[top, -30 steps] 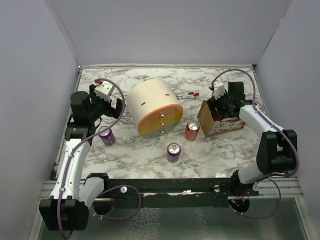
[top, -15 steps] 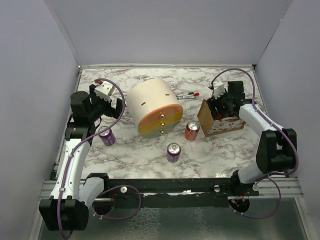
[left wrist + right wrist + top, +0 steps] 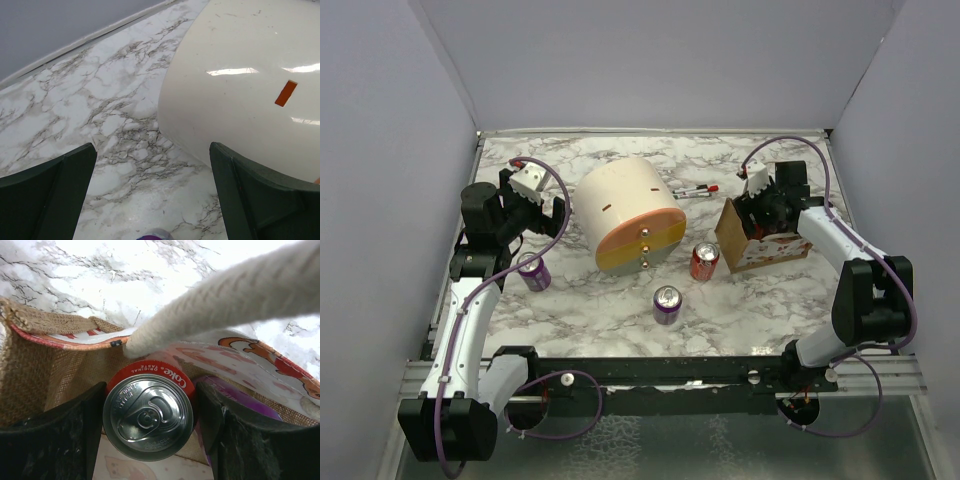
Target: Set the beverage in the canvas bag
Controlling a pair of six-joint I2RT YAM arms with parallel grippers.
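Observation:
The canvas bag [image 3: 766, 250] stands at the right of the table, tan with a whitish, red-marked side. My right gripper [image 3: 761, 213] reaches down into its open top. In the right wrist view the gripper [image 3: 150, 426] is opening around a red Coke can [image 3: 148, 415], a finger at each side, inside the bag's burlap walls [image 3: 45, 370]. A purple can [image 3: 241, 398] lies in the bag beside it. A pale loop handle [image 3: 225, 305] crosses above. My left gripper [image 3: 542, 212] is open and empty over the table [image 3: 152, 200].
A large cream-and-orange cylinder [image 3: 630, 215] lies mid-table, and fills the right of the left wrist view [image 3: 240, 85]. A red can [image 3: 704, 262] stands left of the bag. Two purple cans [image 3: 667, 304] [image 3: 533, 271] stand nearer the front. Pens lie to the right of the cylinder.

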